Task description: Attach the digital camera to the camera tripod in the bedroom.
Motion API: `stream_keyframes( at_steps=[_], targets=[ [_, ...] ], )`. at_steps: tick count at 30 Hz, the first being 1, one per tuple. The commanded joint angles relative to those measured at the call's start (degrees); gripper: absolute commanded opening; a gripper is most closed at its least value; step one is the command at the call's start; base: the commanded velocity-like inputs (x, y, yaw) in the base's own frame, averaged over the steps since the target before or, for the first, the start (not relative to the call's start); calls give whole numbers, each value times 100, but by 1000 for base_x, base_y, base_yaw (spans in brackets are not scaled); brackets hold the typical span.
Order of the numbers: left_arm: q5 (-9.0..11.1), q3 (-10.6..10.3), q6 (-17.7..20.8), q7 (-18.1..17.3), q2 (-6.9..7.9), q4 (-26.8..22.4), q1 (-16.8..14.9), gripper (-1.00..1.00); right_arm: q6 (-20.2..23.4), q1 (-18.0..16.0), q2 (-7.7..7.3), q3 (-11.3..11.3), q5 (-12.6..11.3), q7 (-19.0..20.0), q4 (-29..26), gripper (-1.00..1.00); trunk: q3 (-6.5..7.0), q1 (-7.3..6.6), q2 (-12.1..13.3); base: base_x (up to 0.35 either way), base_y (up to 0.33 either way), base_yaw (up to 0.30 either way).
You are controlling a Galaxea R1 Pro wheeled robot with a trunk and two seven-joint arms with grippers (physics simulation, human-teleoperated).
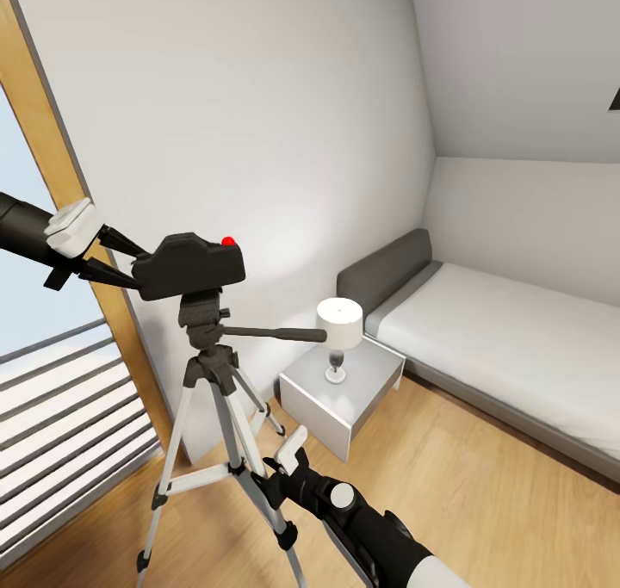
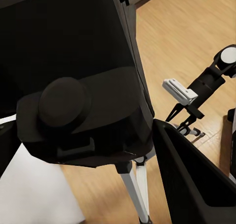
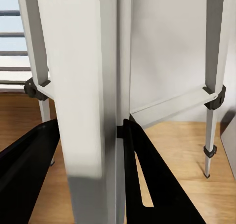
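The camera (image 1: 189,265) sits right on top of the tripod (image 1: 211,373) head, held from the side by the left gripper (image 1: 120,261), whose fingers are closed on its body. The right gripper (image 1: 274,476) clamps a silver tripod leg (image 3: 86,111) low down. To seat it well, keep the camera level and centred over the head plate — and keep the leg braced — before letting go.

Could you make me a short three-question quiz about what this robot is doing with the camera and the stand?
1. True or false: the left gripper holds the digital camera over the camera tripod head.
2. What does the right gripper grip? A) lamp B) tripod leg C) bed
3. What stands on the bedside table?

Key: 1 true. 2 B: its fingers sit either side of a silver leg. 3 a lamp.
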Motion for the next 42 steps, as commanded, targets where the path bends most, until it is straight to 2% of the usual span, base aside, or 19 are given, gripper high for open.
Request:
stream_keyframes(
  at_steps=[1, 5, 6, 32, 36, 42],
  targets=[
    [41, -30, 45, 7, 10, -4, -22, -100, -19, -10, 1, 9, -42, 9, 3, -100, -10, 2, -9, 0, 0, 0],
    [43, -30, 45, 7, 10, -13, -23, -100, -19, -10, 1, 12, -42, 9, 3, -100, -10, 2, -9, 0, 0, 0],
    [44, -30, 45, 7, 11, -15, -22, 100, -19, -10, 1, 12, -42, 9, 3, -100, -10, 2, -9, 0, 0, 0],
    [-4, 12, 45, 3, 28, -21, -27, 100, -23, -10, 1, 5, -50, 11, 3, -100, -10, 2, -9, 0, 0, 0],
    [-109, 170, 43, 13, 183, -14, -13, 100, -25, -10, 1, 5, -50, 10, 3, -100, -10, 2, -9, 0, 0, 0],
    [-176, 470, 7, 31, 617, -6, 84, 100, -25, -10, 1, 5, -50, 10, 3, -100, -10, 2, -9, 0, 0, 0]
  ],
)
